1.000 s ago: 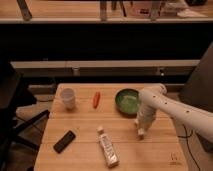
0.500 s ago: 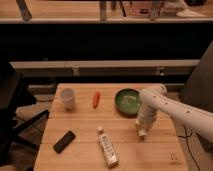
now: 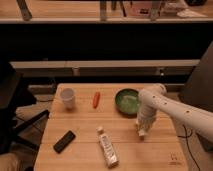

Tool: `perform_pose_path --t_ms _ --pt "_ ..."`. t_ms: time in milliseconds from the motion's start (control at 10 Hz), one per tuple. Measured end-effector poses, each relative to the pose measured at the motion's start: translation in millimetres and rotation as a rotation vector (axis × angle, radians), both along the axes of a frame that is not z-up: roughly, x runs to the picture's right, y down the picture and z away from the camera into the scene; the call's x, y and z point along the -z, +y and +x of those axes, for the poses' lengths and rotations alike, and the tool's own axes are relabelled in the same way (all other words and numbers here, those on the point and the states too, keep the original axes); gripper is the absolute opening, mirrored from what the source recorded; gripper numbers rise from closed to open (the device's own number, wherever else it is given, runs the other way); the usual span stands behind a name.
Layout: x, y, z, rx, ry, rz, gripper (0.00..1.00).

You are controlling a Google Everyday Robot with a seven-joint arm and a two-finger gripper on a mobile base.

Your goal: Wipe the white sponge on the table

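Pincer (image 3: 142, 133): pointed down at bench (image 3: 85, 150), right of the tube (image 3: 107, 147). Apparently on the sponge (image 3: 141, 134); grip state cannot be told.

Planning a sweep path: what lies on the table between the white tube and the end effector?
Nothing: the camera view shows bare table between the tube and the end effector.

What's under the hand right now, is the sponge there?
The hand points down at the light wooden table, just in front of the round green bowl. A whitish bit shows at its tip; whether that is the sponge is unclear, since the hand covers that spot.
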State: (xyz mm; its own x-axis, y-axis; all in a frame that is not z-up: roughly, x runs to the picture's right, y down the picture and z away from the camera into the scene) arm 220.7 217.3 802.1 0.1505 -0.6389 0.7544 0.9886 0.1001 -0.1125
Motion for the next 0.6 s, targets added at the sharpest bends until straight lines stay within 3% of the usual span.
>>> perform_pose_path --t_ms 600 --pt "2.1 2.7 5.1 0.023 0.002 -0.004 0.00"
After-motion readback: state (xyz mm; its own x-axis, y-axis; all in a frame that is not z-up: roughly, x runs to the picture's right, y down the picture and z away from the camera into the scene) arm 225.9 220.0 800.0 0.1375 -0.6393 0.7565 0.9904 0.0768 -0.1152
